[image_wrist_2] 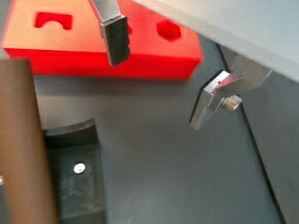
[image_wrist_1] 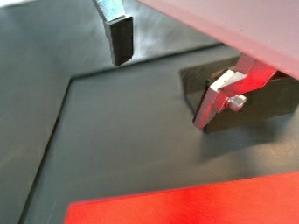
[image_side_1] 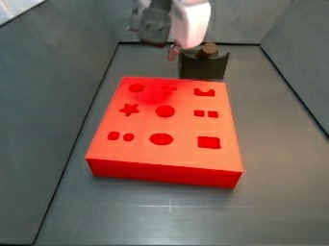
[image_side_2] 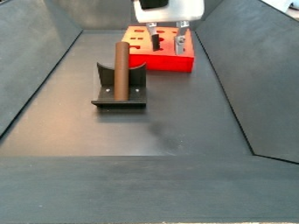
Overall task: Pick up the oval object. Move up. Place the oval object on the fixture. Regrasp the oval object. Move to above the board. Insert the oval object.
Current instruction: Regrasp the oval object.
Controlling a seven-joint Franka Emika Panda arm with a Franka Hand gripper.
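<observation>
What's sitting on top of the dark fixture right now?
The slim brown rod-like peg leans at a slant on the dark fixture, its upper part resting in the notch. The gripper hangs open, empty, near the red board.

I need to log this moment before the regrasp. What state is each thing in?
gripper: open, empty, hanging between the fixture and the board.
oval object: leaning at a slant on the fixture, not held.
fixture: on the floor, carrying the oval object.
board: flat on the floor, visible recesses empty.
</observation>
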